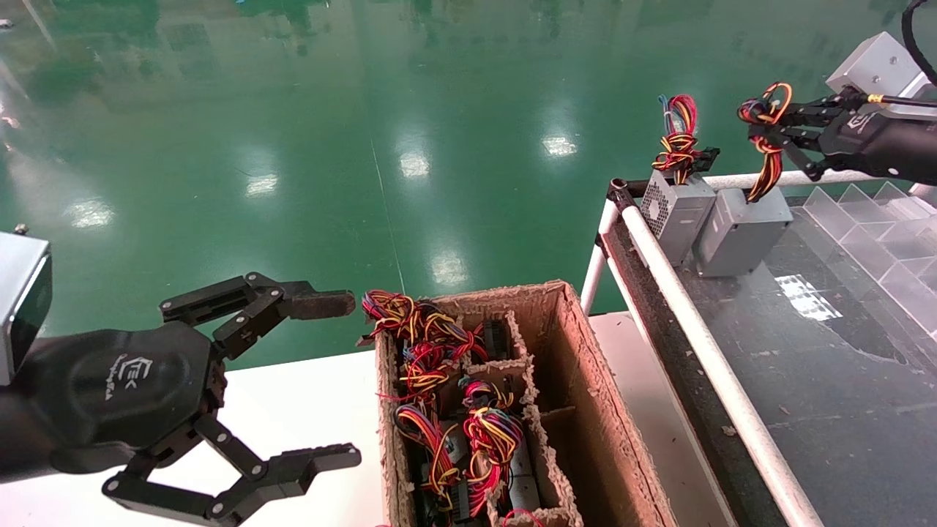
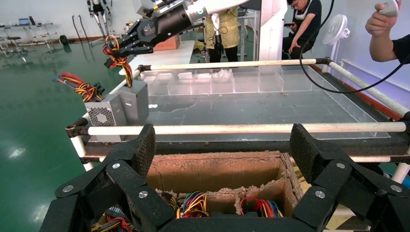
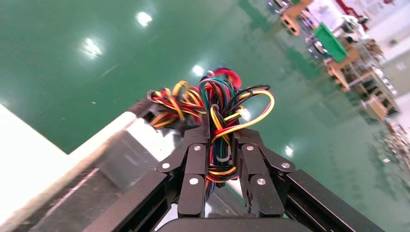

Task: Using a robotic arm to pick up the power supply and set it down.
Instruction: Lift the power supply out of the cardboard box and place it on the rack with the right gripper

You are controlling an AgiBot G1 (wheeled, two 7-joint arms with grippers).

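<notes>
The power supply [image 1: 743,230], a plain grey box, sits at the far corner of the dark table [image 1: 842,380], leaning against a vented grey box [image 1: 677,208]. Its red-yellow-black wire bundle [image 1: 765,150] rises from its top end. My right gripper [image 1: 765,124] is shut on that bundle above the box; in the right wrist view the wires [image 3: 220,104] are pinched between the fingers of the right gripper [image 3: 220,133]. The left wrist view shows the supply [image 2: 135,99] from farther off. My left gripper [image 1: 340,380] hangs open beside the cardboard box, holding nothing.
A cardboard box [image 1: 585,351] with dividers holds dark units and wire bundles [image 1: 439,380]. A white tube rail [image 1: 695,315] edges the table. Clear plastic dividers [image 1: 878,219] line its right side. People [image 2: 309,21] stand beyond the table.
</notes>
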